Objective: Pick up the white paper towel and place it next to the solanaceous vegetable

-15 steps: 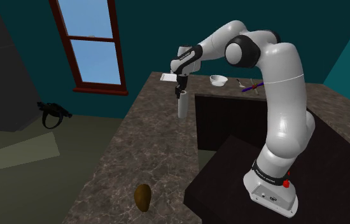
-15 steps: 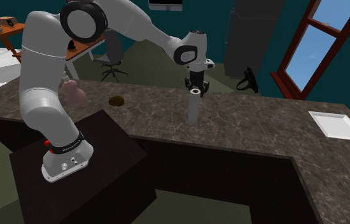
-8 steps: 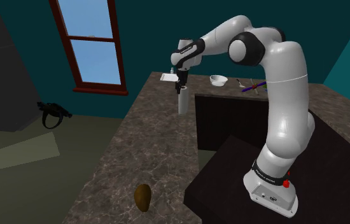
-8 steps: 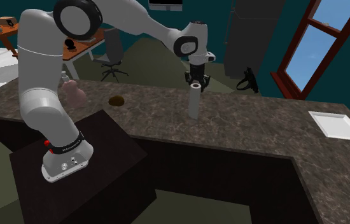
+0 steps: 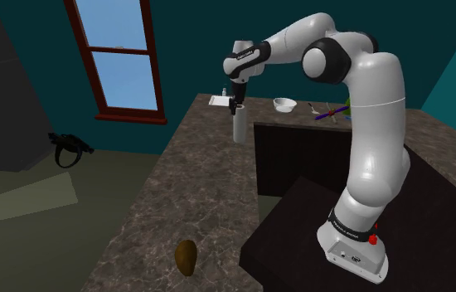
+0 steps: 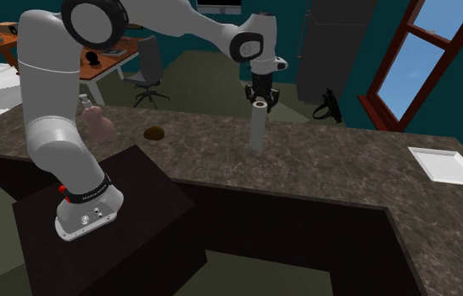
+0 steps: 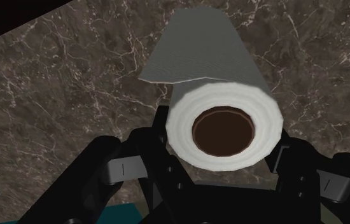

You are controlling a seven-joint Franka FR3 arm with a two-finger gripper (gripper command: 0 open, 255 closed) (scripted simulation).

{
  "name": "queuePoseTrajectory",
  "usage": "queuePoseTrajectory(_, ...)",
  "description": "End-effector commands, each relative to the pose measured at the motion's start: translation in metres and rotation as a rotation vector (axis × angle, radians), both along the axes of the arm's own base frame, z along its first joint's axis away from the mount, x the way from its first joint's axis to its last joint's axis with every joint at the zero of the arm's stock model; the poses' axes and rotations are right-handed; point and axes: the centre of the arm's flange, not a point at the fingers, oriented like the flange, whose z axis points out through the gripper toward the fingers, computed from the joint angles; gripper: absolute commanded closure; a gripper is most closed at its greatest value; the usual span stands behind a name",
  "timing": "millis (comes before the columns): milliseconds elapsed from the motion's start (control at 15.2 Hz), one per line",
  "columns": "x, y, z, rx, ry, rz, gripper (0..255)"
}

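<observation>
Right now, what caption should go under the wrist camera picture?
Black gripper clasps the top of a white paper towel roll over a dark marbled counter.

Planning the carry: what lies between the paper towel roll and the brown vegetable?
Shoulder view: bare dark marbled countertop between white paper towel roll and brown oval vegetable.

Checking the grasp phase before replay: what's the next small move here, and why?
Probably lift straight up. The gripper clasps the upright paper towel roll near its top from both sides, and the roll's base looks at or barely above the counter. The brown vegetable lies far along the counter, so clearance should come before carrying.
</observation>
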Motion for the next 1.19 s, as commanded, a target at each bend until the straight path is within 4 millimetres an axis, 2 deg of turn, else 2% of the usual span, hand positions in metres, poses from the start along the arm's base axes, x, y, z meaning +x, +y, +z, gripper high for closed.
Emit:
queuePoseTrajectory(0, 0.0, 0.0, 0.01, 0.0, 0.0, 0.0, 255)
queuePoseTrajectory(1122, 0.0, 0.0, 0.1, 0.0, 0.0, 0.0, 255)
